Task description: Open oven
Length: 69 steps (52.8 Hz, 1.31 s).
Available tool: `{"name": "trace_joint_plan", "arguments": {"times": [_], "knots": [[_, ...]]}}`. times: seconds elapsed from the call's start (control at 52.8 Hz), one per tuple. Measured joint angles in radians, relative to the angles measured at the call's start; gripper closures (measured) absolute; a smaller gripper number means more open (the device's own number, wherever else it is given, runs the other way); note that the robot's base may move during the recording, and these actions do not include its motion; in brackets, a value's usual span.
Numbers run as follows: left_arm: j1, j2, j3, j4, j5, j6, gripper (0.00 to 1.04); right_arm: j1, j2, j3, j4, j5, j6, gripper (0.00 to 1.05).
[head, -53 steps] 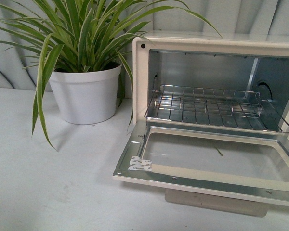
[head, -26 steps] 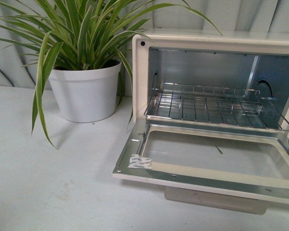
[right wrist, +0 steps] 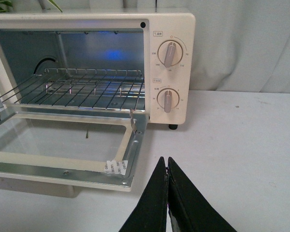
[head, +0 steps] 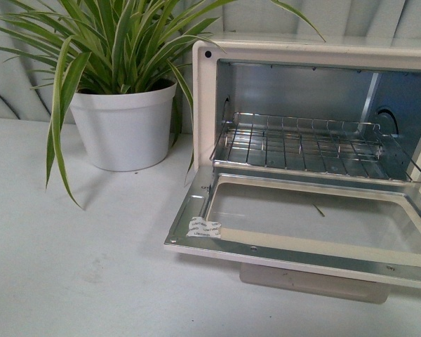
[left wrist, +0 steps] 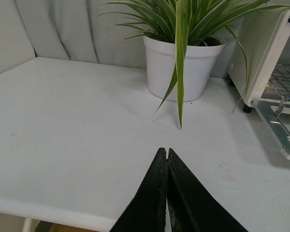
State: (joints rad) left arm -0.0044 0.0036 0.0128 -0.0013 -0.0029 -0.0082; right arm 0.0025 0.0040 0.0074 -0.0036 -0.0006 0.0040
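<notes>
The cream-white oven stands at the right of the front view with its glass door folded down flat and its wire rack exposed. The bar handle shows under the door's front edge. Neither arm appears in the front view. In the right wrist view the oven faces me, door down, and my right gripper is shut and empty over the table just off the door's corner. My left gripper is shut and empty over bare table, well short of the oven.
A spider plant in a white pot stands left of the oven, leaves drooping toward the table; the same pot shows in the left wrist view. Two control knobs sit on the oven's right panel. A grey curtain hangs behind. The table's near edge is close to the left gripper.
The whole scene has shifted slightly upward in the front view, as if the camera tilted down a little. The oven door stays down flat throughout.
</notes>
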Motion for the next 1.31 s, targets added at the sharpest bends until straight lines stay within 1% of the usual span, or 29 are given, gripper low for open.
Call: {"name": "trace_joint_plan", "arguments": {"times": [0.208, 0.246, 0.284, 0.303, 0.379, 0.455, 0.53, 0.606, 0.682, 0.701, 0.739, 0.758, 0.795, 0.833, 0.909, 1.307], "knots": [[0.0, 0.0, 0.0, 0.0, 0.0, 0.0, 1.0, 0.0, 0.0, 0.0, 0.0, 0.0, 0.0, 1.04], [0.0, 0.0, 0.0, 0.0, 0.0, 0.0, 0.96, 0.0, 0.0, 0.0, 0.0, 0.0, -0.001, 1.03], [0.0, 0.0, 0.0, 0.0, 0.0, 0.0, 0.89, 0.0, 0.0, 0.0, 0.0, 0.0, -0.001, 0.98], [0.0, 0.0, 0.0, 0.0, 0.0, 0.0, 0.87, 0.0, 0.0, 0.0, 0.0, 0.0, -0.001, 0.95], [0.0, 0.0, 0.0, 0.0, 0.0, 0.0, 0.73, 0.0, 0.0, 0.0, 0.0, 0.0, -0.001, 0.82], [0.0, 0.0, 0.0, 0.0, 0.0, 0.0, 0.62, 0.0, 0.0, 0.0, 0.0, 0.0, -0.001, 0.7], [0.0, 0.0, 0.0, 0.0, 0.0, 0.0, 0.47, 0.0, 0.0, 0.0, 0.0, 0.0, -0.001, 0.57], [0.0, 0.0, 0.0, 0.0, 0.0, 0.0, 0.37, 0.0, 0.0, 0.0, 0.0, 0.0, -0.001, 0.45], [0.0, 0.0, 0.0, 0.0, 0.0, 0.0, 0.22, 0.0, 0.0, 0.0, 0.0, 0.0, -0.001, 0.32], [0.0, 0.0, 0.0, 0.0, 0.0, 0.0, 0.2, 0.0, 0.0, 0.0, 0.0, 0.0, -0.001, 0.29], [0.0, 0.0, 0.0, 0.0, 0.0, 0.0, 0.13, 0.0, 0.0, 0.0, 0.0, 0.0, -0.001, 0.22], [0.0, 0.0, 0.0, 0.0, 0.0, 0.0, 0.1, 0.0, 0.0, 0.0, 0.0, 0.0, -0.001, 0.2], [0.0, 0.0, 0.0, 0.0, 0.0, 0.001, 0.05, 0.0, 0.0, 0.0, 0.0, 0.0, -0.001, 0.13], [0.0, 0.0, 0.0, 0.0, 0.0, 0.002, 0.06, 0.0, 0.0, 0.0, 0.0, 0.0, 0.0, 0.07], [0.0, 0.0, 0.0, 0.0, 0.0, 0.002, 0.07, 0.0, 0.0, 0.0, 0.0, 0.0, -0.001, 0.1], [0.0, 0.0, 0.0, 0.0, 0.0, 0.002, 0.06, 0.0, 0.0, 0.0, 0.0, 0.0, -0.001, 0.09]]}}
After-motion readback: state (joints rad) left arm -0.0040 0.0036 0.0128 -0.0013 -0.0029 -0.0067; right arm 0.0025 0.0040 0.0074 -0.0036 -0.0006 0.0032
